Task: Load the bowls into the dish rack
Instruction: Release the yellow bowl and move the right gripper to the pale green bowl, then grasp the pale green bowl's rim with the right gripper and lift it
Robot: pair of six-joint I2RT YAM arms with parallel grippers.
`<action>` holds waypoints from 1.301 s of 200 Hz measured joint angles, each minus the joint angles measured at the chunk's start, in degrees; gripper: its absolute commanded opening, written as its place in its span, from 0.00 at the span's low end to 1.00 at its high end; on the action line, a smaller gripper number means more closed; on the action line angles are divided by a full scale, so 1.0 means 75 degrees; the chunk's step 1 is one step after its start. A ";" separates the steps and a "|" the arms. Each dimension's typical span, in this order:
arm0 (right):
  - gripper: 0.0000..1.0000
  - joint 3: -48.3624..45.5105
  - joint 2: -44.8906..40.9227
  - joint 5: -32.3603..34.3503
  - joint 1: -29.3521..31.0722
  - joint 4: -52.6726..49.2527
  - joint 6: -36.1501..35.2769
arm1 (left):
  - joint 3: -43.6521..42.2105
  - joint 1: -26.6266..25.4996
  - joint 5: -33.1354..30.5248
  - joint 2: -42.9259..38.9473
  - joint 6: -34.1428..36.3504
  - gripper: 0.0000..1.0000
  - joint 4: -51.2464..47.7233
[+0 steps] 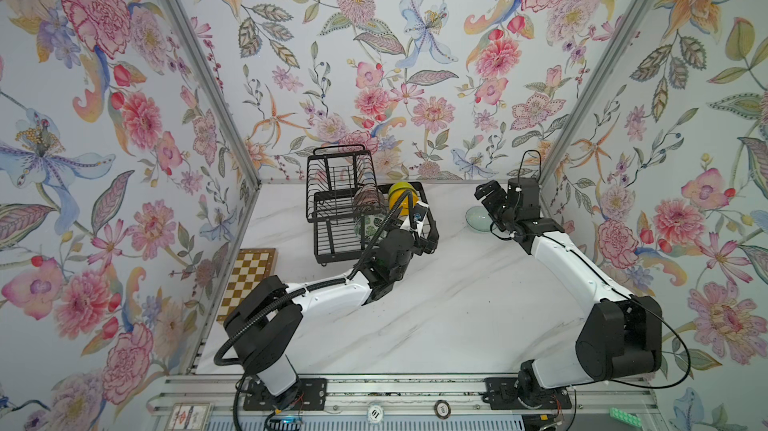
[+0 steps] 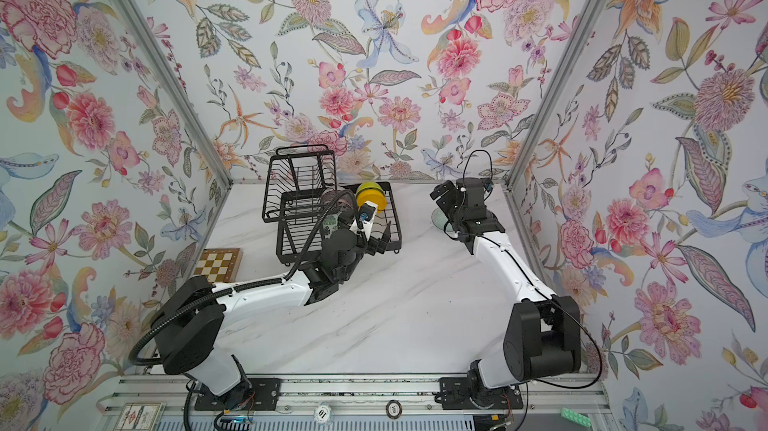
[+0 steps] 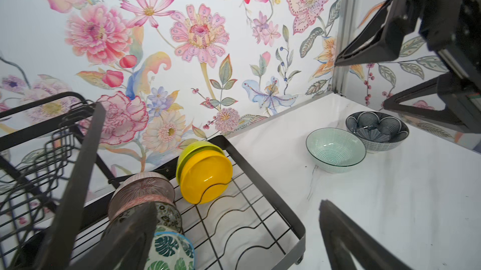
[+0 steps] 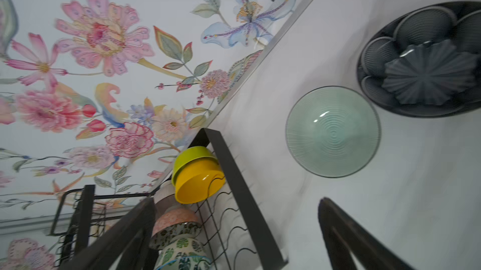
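The black wire dish rack point(image 1: 332, 259) point(image 3: 260, 180) stands at the back of the table. Five bowls stand on edge in its lower tray: lime green point(image 3: 192, 149), orange-yellow point(image 3: 205, 177), pink ribbed point(image 3: 141, 188), black-and-white patterned point(image 3: 166, 214) and green-leaf point(image 3: 171, 250). To the right of the rack, a pale celadon bowl point(image 1: 477, 217) point(image 4: 331, 130) and a dark blue patterned bowl point(image 3: 377, 130) point(image 4: 421, 60) sit upright on the table. My left gripper point(image 1: 430, 238) point(image 3: 236, 203) hangs open and empty over the tray's right end. Above the two loose bowls my right gripper point(image 1: 484, 196) point(image 4: 234, 199) is open and empty.
A brown-and-cream chessboard point(image 1: 249, 279) lies by the left wall. Floral walls close in the table at the back and on both sides. In both top views the right arm hides the dark blue bowl. The rack's raised upper basket point(image 2: 299, 184) holds nothing.
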 measured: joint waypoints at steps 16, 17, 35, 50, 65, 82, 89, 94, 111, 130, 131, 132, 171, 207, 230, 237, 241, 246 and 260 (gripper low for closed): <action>0.99 -0.0052 0.0000 -0.0067 -0.0382 -0.0353 -0.0481 | 0.0399 -0.0099 0.0175 0.0326 -0.0026 0.99 -0.0032; 0.99 -0.0058 0.0000 -0.0073 -0.0393 -0.0367 -0.0495 | 0.0420 -0.0105 0.0181 0.0338 -0.0023 0.99 -0.0032; 0.98 -0.0236 0.0050 -0.0233 -0.0764 -0.0513 -0.0863 | 0.0901 -0.0239 0.0356 0.0731 -0.0026 0.99 -0.0055; 0.91 -0.0361 0.0204 -0.0297 -0.1011 -0.0603 -0.1078 | 0.1233 -0.0341 0.0484 0.1035 -0.0032 0.99 -0.0079; 0.86 -0.0463 0.0434 -0.0417 -0.1142 -0.0621 -0.1285 | 0.1451 -0.0425 0.0595 0.1294 -0.0058 0.99 -0.0134; 0.82 -0.0507 0.0734 -0.0647 -0.1201 -0.0603 -0.1408 | 0.1612 -0.0495 0.0723 0.1533 -0.0117 0.99 -0.0184; 0.80 -0.0507 0.0874 -0.0723 -0.1215 -0.0592 -0.1437 | 0.1641 -0.0504 0.0766 0.1603 -0.0146 0.99 -0.0227; 0.78 -0.0507 0.0970 -0.0781 -0.1230 -0.0574 -0.1469 | 0.1641 -0.0510 0.0775 0.1632 -0.0166 0.99 -0.0251; 0.73 -0.0504 0.1320 -0.0947 -0.1259 -0.0516 -0.1475 | 0.1641 -0.0539 0.0810 0.1682 -0.0195 0.99 -0.0382; 0.70 -0.0504 0.1702 -0.1128 -0.1306 -0.0388 -0.1454 | 0.1641 -0.0539 0.0851 0.1682 -0.0219 0.99 -0.0484; 0.70 -0.0504 0.1716 -0.1137 -0.1306 -0.0382 -0.1448 | 0.1641 -0.0539 0.0854 0.1684 -0.0221 0.99 -0.0484; 0.70 -0.0504 0.1743 -0.1134 -0.1306 -0.0367 -0.1443 | 0.1641 -0.0539 0.0854 0.1684 -0.0224 0.99 -0.0487; 0.65 -0.0370 0.2457 -0.1431 -0.1373 -0.0050 -0.1265 | 0.1617 -0.0536 0.0935 0.1682 -0.0251 0.99 -0.0562; 0.60 -0.0006 0.3005 -0.1655 -0.1390 0.0207 -0.1157 | 0.1408 -0.0478 0.0956 0.1682 -0.0379 0.99 -0.0603; 0.56 0.0181 0.3147 -0.1734 -0.1390 0.0265 -0.1119 | 0.1262 -0.0431 0.0968 0.1682 -0.0446 0.99 -0.0624; 0.55 0.0245 0.3185 -0.1757 -0.1390 0.0271 -0.1113 | 0.1224 -0.0414 0.0965 0.1682 -0.0463 0.99 -0.0627; 0.54 0.0286 0.3217 -0.1766 -0.1390 0.0280 -0.1122 | 0.1201 -0.0405 0.0968 0.1676 -0.0487 0.99 -0.0627; 0.53 0.0329 0.3252 -0.1772 -0.1390 0.0283 -0.1102 | 0.1174 -0.0393 0.0968 0.1667 -0.0504 0.99 -0.0627; 0.52 0.0408 0.3360 -0.1798 -0.1390 0.0329 -0.1099 | 0.1067 -0.0353 0.0965 0.1597 -0.0557 0.99 -0.0629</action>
